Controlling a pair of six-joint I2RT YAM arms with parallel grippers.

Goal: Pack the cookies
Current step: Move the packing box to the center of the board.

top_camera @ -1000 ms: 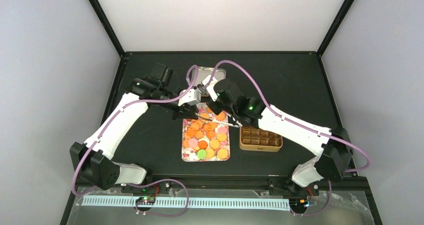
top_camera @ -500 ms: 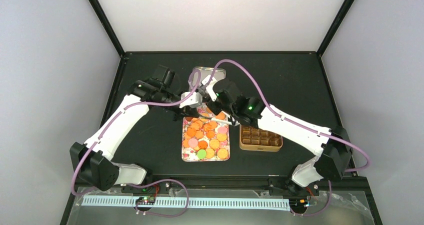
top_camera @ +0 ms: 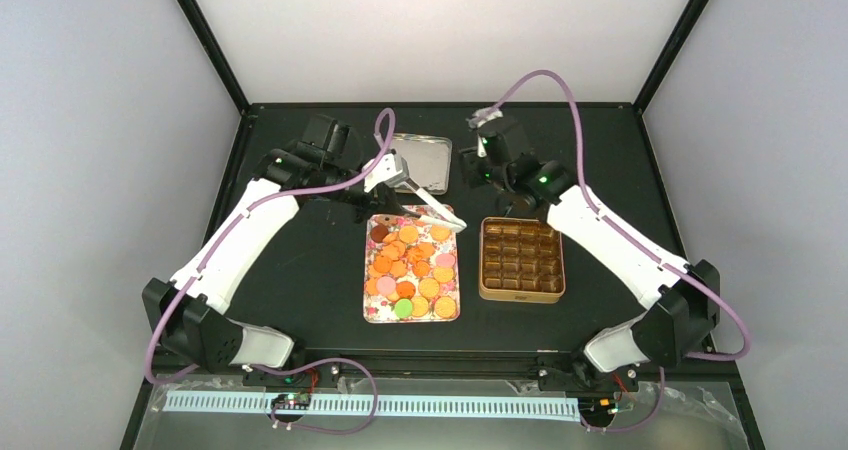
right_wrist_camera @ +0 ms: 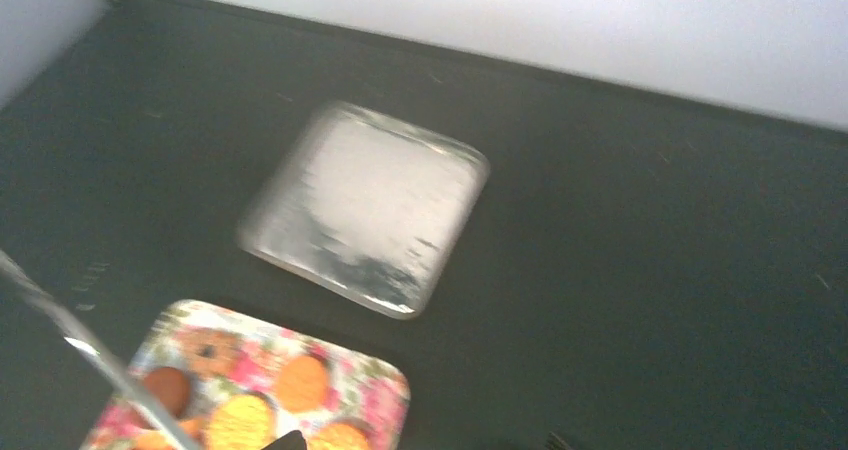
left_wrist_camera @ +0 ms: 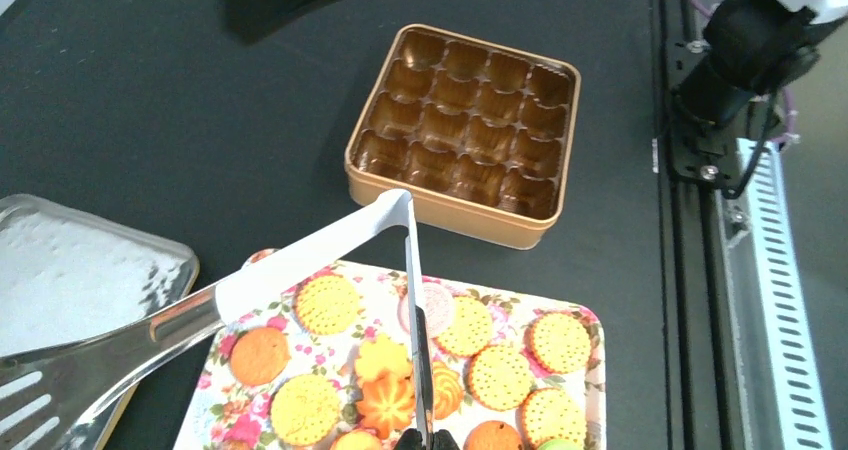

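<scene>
The cookies (top_camera: 410,265) are mostly round and orange, with a few pink, green and brown, and lie on a floral tray (top_camera: 372,310). They show close up in the left wrist view (left_wrist_camera: 500,375). My left gripper (top_camera: 385,210) (left_wrist_camera: 425,440) is shut on one arm of the metal tongs (top_camera: 440,215) (left_wrist_camera: 300,260). The tongs' white end hangs above the tray's far edge. My right gripper (top_camera: 470,175) (right_wrist_camera: 420,445) is open and empty, raised at the back above the table. A gold tin (top_camera: 522,292) (left_wrist_camera: 455,208) of empty brown compartments stands right of the tray.
A silver lid (top_camera: 420,160) (right_wrist_camera: 365,205) lies flat behind the tray, between the two wrists. Black frame posts rise at the back corners. The table's front edge rail (left_wrist_camera: 745,270) shows in the left wrist view.
My right gripper has opened, let go of the tongs and swung back toward the rear of the table. My left gripper has shut on the tongs and holds them alone.
</scene>
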